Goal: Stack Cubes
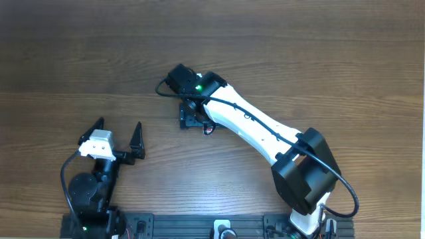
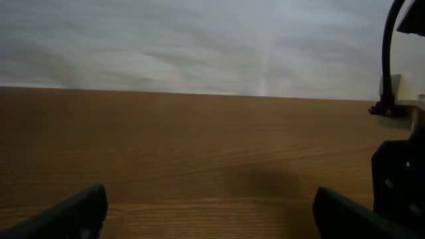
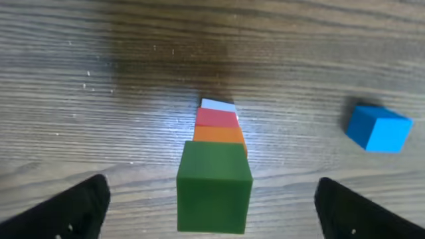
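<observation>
A stack of cubes stands on the wooden table: a green cube (image 3: 214,182) on top, then an orange cube (image 3: 220,135), a red cube (image 3: 216,117) and a pale cube (image 3: 218,105) at the bottom. A blue cube (image 3: 378,128) lies alone, off to one side of the stack. My right gripper (image 3: 212,186) hangs directly above the stack, open, with one finger on either side of the green cube and not touching it. In the top view the right gripper (image 1: 192,117) covers the stack at the table's middle. My left gripper (image 1: 119,130) rests open near the left base, holding nothing.
The wooden table (image 1: 319,60) stretches bare around the stack. The right arm (image 1: 259,129) lies diagonally across the table's middle, and part of it (image 2: 402,99) stands at the edge of the left wrist view. A pale wall (image 2: 199,40) rises behind the table.
</observation>
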Tool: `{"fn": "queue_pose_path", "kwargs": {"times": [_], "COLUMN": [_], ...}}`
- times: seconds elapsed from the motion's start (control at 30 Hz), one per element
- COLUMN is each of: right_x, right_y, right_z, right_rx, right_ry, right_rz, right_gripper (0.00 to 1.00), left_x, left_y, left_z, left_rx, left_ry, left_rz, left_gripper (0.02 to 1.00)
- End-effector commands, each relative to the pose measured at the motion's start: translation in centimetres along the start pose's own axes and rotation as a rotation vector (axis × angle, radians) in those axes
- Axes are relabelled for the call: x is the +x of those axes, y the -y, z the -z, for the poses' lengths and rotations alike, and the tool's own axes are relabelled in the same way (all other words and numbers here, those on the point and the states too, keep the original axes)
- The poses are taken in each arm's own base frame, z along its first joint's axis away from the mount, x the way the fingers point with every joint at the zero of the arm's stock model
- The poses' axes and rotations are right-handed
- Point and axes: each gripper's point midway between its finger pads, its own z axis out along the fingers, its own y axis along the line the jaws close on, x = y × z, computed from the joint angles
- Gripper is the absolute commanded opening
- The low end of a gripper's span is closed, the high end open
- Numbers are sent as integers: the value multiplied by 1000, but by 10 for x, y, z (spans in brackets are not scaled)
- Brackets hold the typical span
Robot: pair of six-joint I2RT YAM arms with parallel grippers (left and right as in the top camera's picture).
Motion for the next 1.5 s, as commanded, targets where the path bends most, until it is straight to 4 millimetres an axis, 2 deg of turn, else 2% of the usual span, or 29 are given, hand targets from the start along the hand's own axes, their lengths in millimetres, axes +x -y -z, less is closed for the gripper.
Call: {"fn": "queue_pose_path", "kwargs": {"times": [0.03, 0.17, 0.27, 0.3, 0.33, 0.37, 0.5, 0.67, 0.7, 0.8, 1.1, 1.37, 1.47, 1.5], "right_x": [-23, -35, -37, -37, -37, -38, -35, -24, -18, -5, 21, 17, 12, 11], "right_y": [-1, 21, 55, 65, 89, 97, 116, 115, 114, 115, 124, 127, 123, 123], "right_z": [35, 69, 88, 91, 95, 92, 63, 20, 4, -23, -61, -73, -80, -81], "right_rx": [-47, -36, -15, -6, 13, -3, -14, -54, -62, -65, -50, -23, -22, -20], "right_ry": [82, 124, 125, 117, 95, 74, 13, -27, -35, -53, -85, -55, -40, -35], "right_rz": [38, 38, 3, -8, -20, -3, -28, -12, -11, -6, -22, -16, -10, -9], "right_gripper": [991, 991, 991, 991, 993, 991, 996, 993, 991, 993, 961, 901, 820, 752], "left_x": [1, 1, 1, 1, 1, 1, 1, 1, 1, 1, 1, 1, 1, 1], "left_y": [0, 0, 0, 0, 0, 0, 0, 0, 0, 0, 0, 0, 0, 0], "left_z": [0, 0, 0, 0, 0, 0, 0, 0, 0, 0, 0, 0, 0, 0], "left_rx": [1, 1, 1, 1, 1, 1, 1, 1, 1, 1, 1, 1, 1, 1], "left_ry": [0, 0, 0, 0, 0, 0, 0, 0, 0, 0, 0, 0, 0, 0], "left_rz": [-14, -14, -14, -14, -14, -14, -14, -14, -14, -14, -14, -14, -14, -14], "left_gripper": [1000, 1000, 1000, 998, 1000, 1000, 1000, 1000, 1000, 1000, 1000, 1000, 1000, 1000]}}
